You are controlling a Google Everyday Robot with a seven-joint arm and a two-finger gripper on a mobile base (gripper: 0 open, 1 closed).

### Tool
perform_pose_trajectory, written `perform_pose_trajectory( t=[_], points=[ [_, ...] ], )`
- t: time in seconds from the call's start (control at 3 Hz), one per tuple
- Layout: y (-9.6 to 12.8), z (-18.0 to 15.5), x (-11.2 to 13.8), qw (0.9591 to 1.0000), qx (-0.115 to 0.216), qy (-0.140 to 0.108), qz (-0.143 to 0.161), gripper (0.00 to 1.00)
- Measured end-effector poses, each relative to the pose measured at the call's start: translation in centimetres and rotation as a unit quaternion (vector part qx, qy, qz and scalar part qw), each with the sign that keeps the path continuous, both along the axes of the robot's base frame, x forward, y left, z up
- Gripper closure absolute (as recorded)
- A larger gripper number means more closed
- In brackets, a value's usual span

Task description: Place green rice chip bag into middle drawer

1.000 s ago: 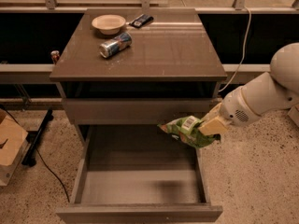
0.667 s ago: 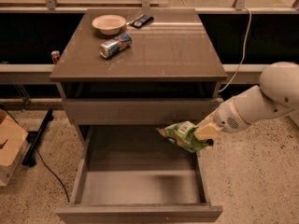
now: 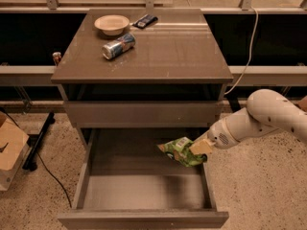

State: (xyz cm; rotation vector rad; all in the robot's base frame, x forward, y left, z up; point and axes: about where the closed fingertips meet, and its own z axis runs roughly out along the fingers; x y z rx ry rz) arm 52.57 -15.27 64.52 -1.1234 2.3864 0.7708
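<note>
The green rice chip bag is a crinkled light-green foil bag. It hangs over the right side of the open middle drawer, above the bare grey floor. My gripper reaches in from the right on a white arm and is shut on the bag's right end. The drawer is pulled far out, with its plain front panel near the bottom of the view.
On the cabinet top lie a blue-silver can on its side, a beige bowl and a small dark device. The shallower drawer front above is closed. A cardboard box sits on the floor at left.
The gripper with the bag has moved down and a little left, lower over the open drawer. The arm has dropped with it.
</note>
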Motion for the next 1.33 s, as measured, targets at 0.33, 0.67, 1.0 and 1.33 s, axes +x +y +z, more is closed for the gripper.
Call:
perform_pose_trajectory(
  t=[0.33, 0.67, 1.0, 1.33],
  points=[
    [0.0, 0.0, 0.0, 1.0, 0.0, 0.0, 0.0, 1.0],
    [0.3, -2.2, -0.7, 0.9998, -0.002, 0.021, -0.004, 1.0],
    [0.5, -4.9, -1.7, 0.9989, 0.003, 0.045, -0.016, 1.0],
    [1.3, -7.7, -1.7, 0.9981, 0.013, 0.057, -0.02, 0.92]
  ],
)
